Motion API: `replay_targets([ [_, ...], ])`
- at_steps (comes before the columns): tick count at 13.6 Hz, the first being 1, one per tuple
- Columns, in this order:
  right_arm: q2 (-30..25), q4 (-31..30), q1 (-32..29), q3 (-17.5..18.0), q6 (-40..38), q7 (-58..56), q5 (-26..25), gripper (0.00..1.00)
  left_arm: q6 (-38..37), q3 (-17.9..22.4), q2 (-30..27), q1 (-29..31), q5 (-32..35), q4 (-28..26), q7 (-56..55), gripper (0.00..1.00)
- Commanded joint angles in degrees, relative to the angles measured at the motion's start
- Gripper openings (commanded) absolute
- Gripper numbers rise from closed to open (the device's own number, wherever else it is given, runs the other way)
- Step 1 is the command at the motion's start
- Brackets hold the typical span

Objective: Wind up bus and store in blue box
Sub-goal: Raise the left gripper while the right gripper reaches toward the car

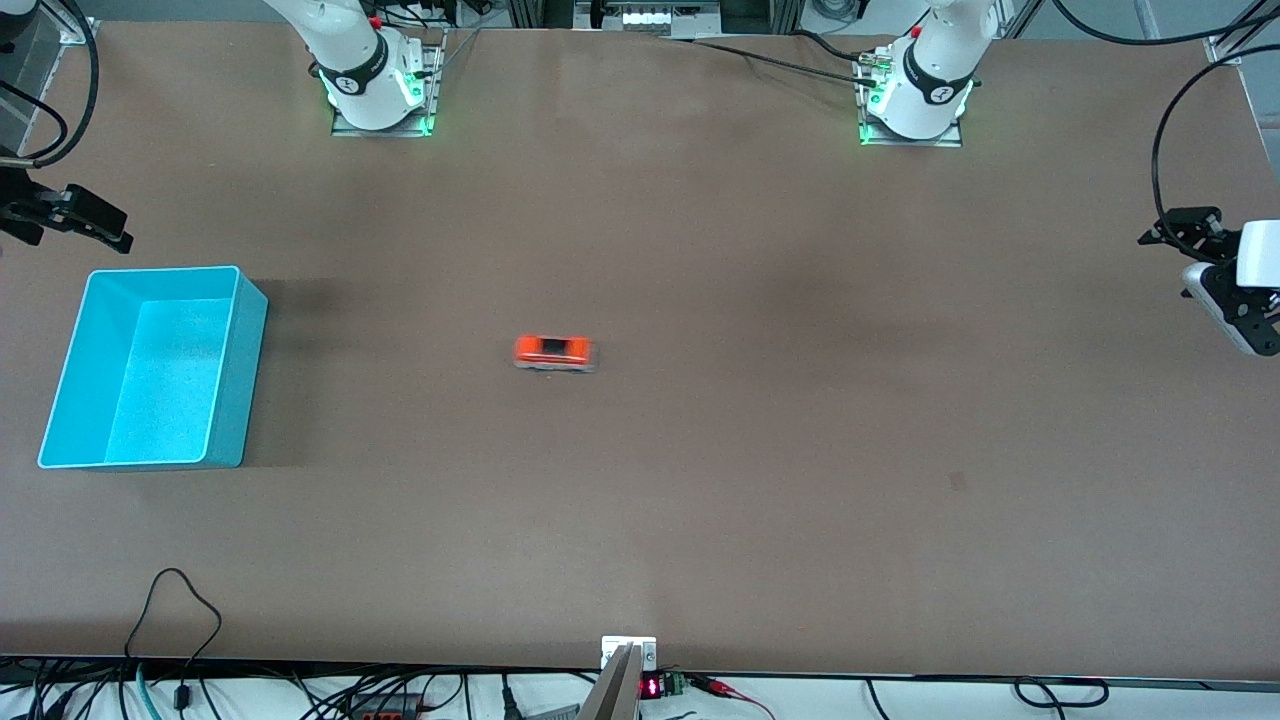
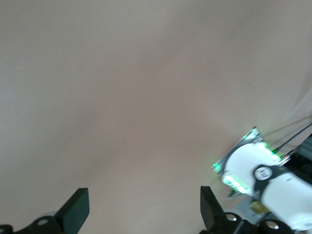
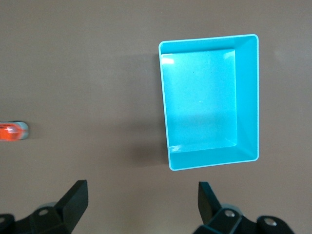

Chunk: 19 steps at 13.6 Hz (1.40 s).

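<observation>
The small orange bus (image 1: 555,353) with a dark roof panel stands on its wheels near the middle of the table; its end shows in the right wrist view (image 3: 12,131). The blue box (image 1: 85,360) stands open and empty at the right arm's end of the table and also shows in the right wrist view (image 3: 246,97). My right gripper (image 1: 85,218) hangs open and empty in the air at that end, beside the box; its open fingers frame bare table (image 3: 141,202). My left gripper (image 1: 1190,232) is open and empty at the left arm's end, over bare table (image 2: 145,209).
The two arm bases (image 1: 378,85) (image 1: 915,95) stand along the table's edge farthest from the front camera. Cables and a small display (image 1: 650,687) lie at the nearest edge. The left arm's base shows in the left wrist view (image 2: 253,168).
</observation>
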Motion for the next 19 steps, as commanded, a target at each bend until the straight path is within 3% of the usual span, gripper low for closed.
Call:
replay_targets([
  [1,0.4,0.6,-0.5,0.0,0.0,-0.9,0.7,1.00,-3.8,-4.5,-2.5,0.3,0.3,1.3,-13.0,1.00],
  [4,0.4,0.6,-0.5,0.0,0.0,-1.0,0.0,1.00,-5.0,-6.9,-2.7,0.3,0.1,4.3,-23.1,1.00],
  [10,0.7,0.6,-0.6,0.0,-0.8,-0.9,-0.1,1.00,-3.9,-7.2,-2.2,0.3,-1.1,6.0,-26.3,1.00],
  [17,5.9,0.3,0.2,0.5,-1.1,-5.7,0.7,1.00,4.2,-8.0,-1.6,-2.4,-1.1,9.3,-33.0,1.00],
  [19,8.3,-0.3,0.1,0.5,0.8,-9.9,1.4,1.00,4.2,-8.1,-1.8,-2.8,-1.3,9.5,-42.6,1.00],
])
